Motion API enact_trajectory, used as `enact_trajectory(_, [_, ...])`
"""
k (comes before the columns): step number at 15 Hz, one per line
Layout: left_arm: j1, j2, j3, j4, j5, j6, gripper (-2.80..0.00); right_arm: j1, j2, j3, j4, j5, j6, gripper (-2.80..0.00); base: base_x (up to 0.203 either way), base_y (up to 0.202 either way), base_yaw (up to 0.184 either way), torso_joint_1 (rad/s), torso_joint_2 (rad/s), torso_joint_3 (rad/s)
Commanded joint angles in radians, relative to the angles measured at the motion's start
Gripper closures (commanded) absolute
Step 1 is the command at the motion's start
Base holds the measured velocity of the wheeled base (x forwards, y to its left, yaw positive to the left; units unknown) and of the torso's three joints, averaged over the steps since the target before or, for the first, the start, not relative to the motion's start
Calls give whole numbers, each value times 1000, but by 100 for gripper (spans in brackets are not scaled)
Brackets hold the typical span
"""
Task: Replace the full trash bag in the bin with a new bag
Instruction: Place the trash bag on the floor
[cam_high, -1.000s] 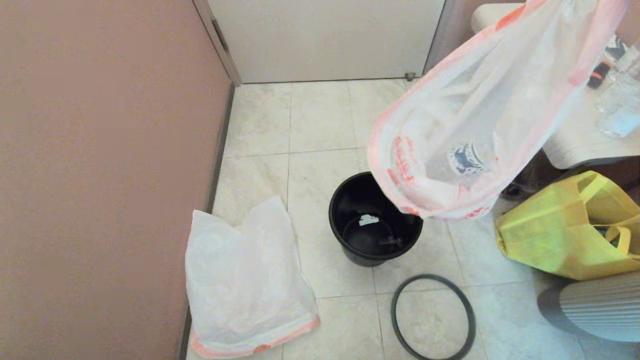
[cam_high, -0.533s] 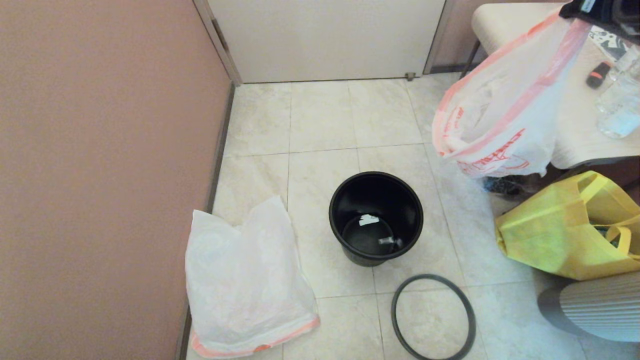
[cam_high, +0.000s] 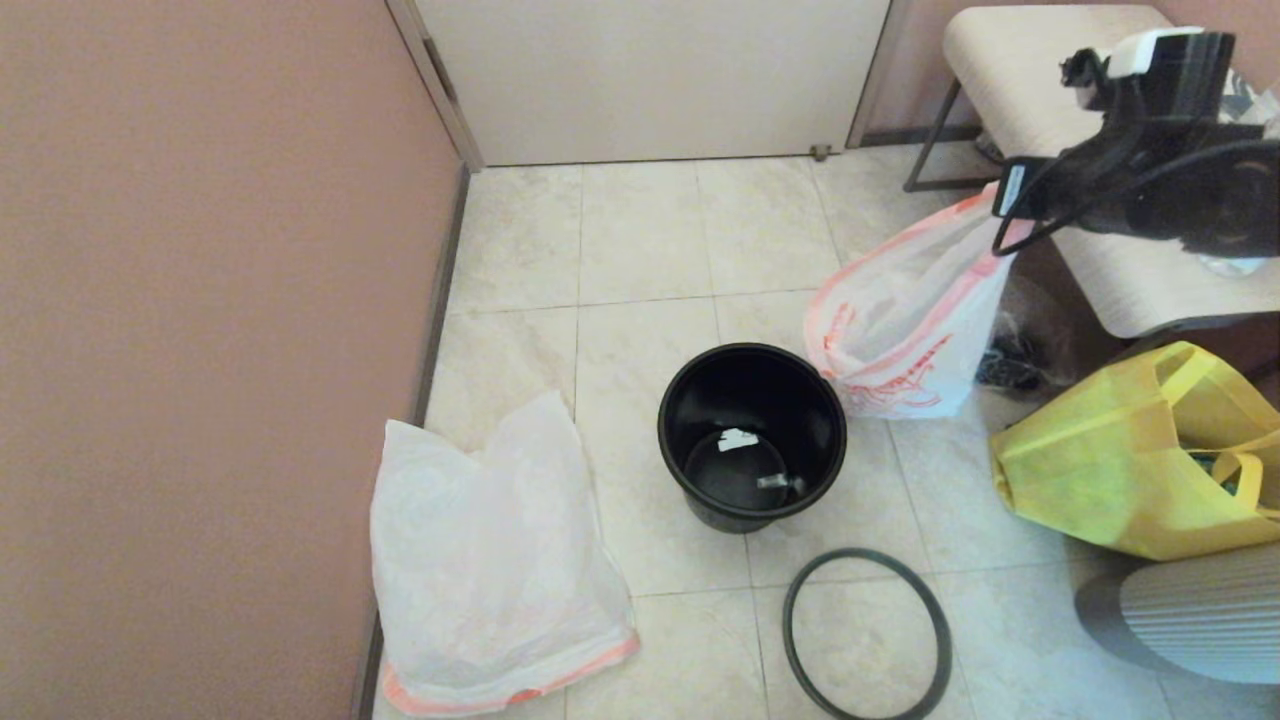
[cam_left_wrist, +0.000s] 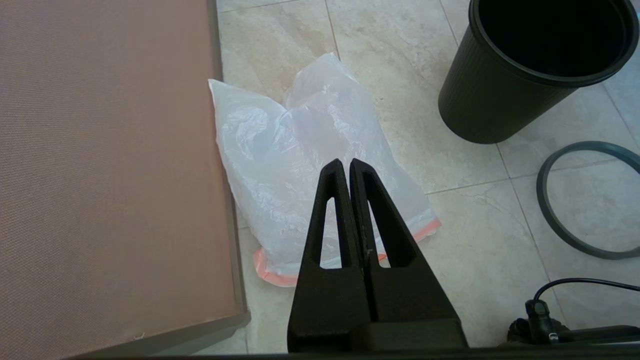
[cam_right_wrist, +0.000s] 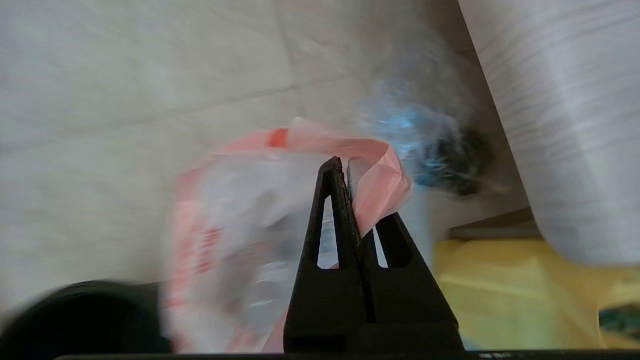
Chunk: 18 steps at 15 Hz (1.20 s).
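Right gripper (cam_right_wrist: 345, 167) was clamped on the pink rim of the full trash bag (cam_high: 905, 335), which touched the floor (cam_high: 640, 250) just beside the bin (cam_high: 751, 435). Left gripper (cam_left_wrist: 346, 167) closed, empty, above the new bag (cam_left_wrist: 310, 165). Hoop (cam_high: 866, 634) lay near the bin.

The hoop (cam_high: 866, 634) beside the bin (cam_high: 752, 436) runs off the head view's bottom edge. The full trash bag (cam_right_wrist: 240, 235) smears in the right wrist view, its contents unreadable.
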<state>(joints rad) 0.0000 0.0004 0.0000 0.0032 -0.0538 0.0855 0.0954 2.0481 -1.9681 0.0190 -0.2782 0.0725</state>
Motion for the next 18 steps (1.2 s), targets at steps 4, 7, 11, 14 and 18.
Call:
enact_trajectory(4, [0,0,0,0,0,0,0,-58,341,2,-203,-125,-198,0,0,0,0,0,0,0])
enact_trajectory(7, [0,0,0,0,0,0,0,-48,302,9,-176,-187,-240,-280,0,0,0,0,0,0])
enact_trajectory(11, [0,0,0,0,0,0,0,-4,93,76,257,-197,-179,-280,0,0,0,0,0,0])
enact_trajectory(14, [0,0,0,0,0,0,0,25,6,50,771,-194,-55,-280,0,0,0,0,0,0])
enact_trajectory(18, [0,0,0,0,0,0,0,86,-70,22,1037,-148,169,-280,0,0,0,0,0,0])
